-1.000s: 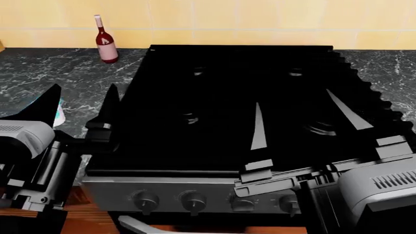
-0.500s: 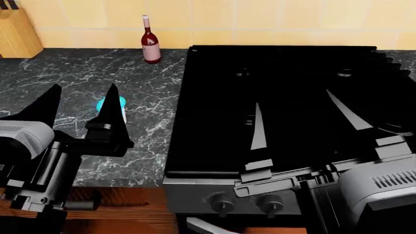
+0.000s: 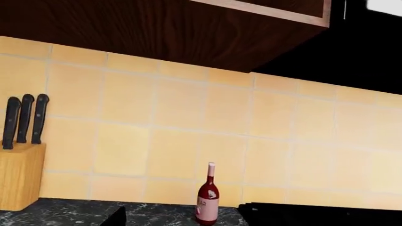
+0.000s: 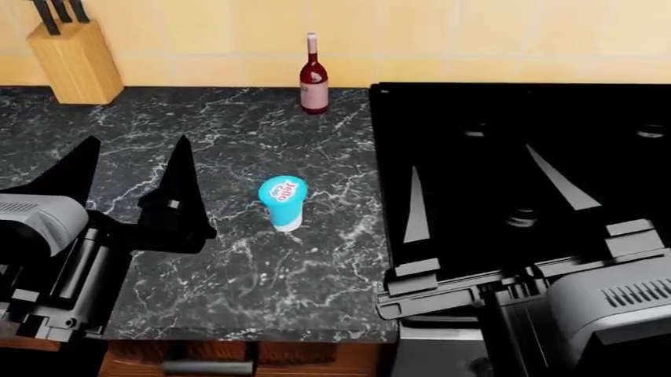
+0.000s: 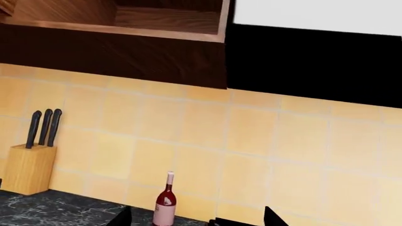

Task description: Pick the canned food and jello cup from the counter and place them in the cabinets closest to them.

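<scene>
Knife block [image 4: 75, 59] and wine bottle [image 4: 313, 75] are stored against the tiled wall. The left end effector [image 4: 131, 169], spread wide and empty, is held short of the jello cup [image 4: 284, 203], upright mid-tabletop [image 4: 241, 267]. Over the stove [image 4: 524, 157], the right end effector [image 4: 485, 184] is likewise spread wide, empty; no can is seen.

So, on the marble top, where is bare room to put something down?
The counter is bare between the knife block and the wine bottle, along the wall. It is also bare along the front edge, below the jello cup. Room is tighter between the left pincer and the cup. The stove top borders the right side.
</scene>
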Controlling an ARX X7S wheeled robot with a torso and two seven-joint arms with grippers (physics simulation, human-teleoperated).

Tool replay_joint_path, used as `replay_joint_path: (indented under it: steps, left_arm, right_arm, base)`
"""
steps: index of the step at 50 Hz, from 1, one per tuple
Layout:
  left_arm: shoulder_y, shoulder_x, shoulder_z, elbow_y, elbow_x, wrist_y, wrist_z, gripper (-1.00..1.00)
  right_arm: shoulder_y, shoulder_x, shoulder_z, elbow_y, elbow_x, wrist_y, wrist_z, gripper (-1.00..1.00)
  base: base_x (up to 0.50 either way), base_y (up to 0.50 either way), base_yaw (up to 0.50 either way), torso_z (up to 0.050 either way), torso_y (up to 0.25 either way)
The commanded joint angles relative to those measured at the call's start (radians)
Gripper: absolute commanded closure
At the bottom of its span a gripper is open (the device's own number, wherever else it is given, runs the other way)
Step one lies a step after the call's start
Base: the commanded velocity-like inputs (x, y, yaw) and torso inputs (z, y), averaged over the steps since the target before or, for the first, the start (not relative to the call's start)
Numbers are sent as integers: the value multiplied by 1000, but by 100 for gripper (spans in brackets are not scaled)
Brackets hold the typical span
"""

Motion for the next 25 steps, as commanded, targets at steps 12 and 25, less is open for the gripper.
replay_joint_path:
  steps: [12, 25]
  left_arm:
    - [5, -14, 7, 0, -18, 12, -15, -100]
    - [6, -22, 12, -3, -24, 19, -26, -100]
  right_arm:
    - [-20, 16, 3, 22, 17, -87, -29, -100]
    - [-23, 8, 0, 54, 65, -105, -51, -100]
  base:
    - [60, 293, 0, 0, 0]
    - [0, 0, 0, 0, 0]
